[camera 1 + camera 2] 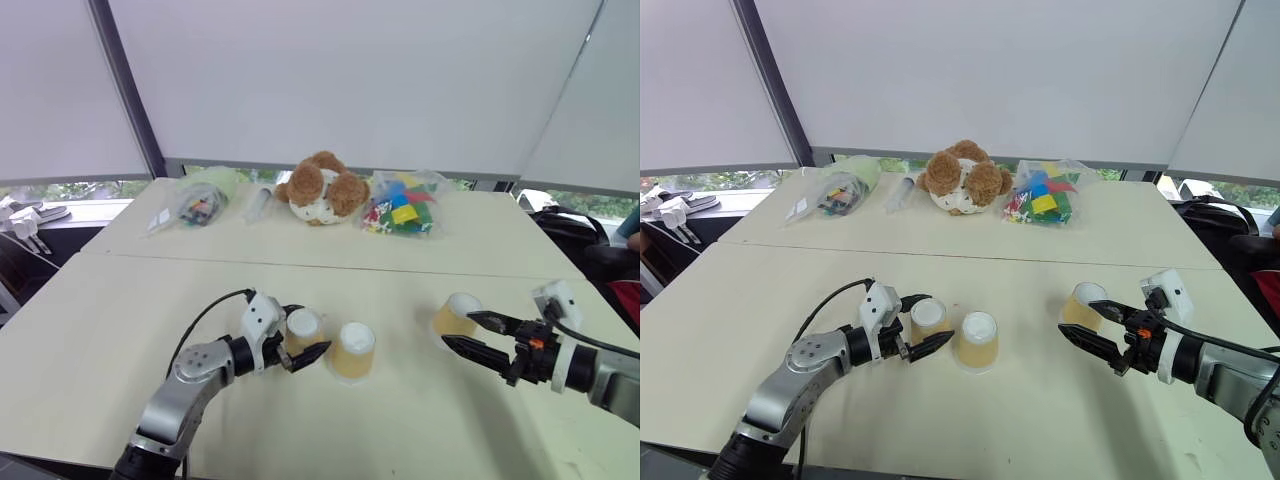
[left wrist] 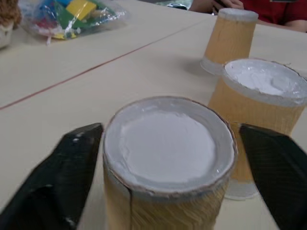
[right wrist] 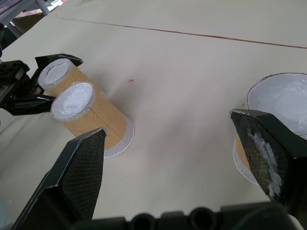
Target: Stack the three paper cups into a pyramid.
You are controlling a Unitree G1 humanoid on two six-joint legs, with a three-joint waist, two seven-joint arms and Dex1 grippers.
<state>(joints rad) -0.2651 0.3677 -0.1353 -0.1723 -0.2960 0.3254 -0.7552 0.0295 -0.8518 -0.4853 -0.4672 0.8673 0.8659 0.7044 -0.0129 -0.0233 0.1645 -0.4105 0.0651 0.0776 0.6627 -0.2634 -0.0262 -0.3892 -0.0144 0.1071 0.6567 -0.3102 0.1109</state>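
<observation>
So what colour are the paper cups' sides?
Tan-yellow, with white round bottoms facing up; the cup between the left gripper's fingers shows it best in the left wrist view.

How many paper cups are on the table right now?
3, all upside down: one cup between the left gripper's open fingers, a second cup just beside it, and a third cup by the right gripper.

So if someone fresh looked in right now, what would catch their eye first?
Probably the two upside-down paper cups side by side near the middle of the table, the left gripper with open jaws around the left one. Then the third cup off to the right by the open right gripper, and the teddy bear at the back.
</observation>
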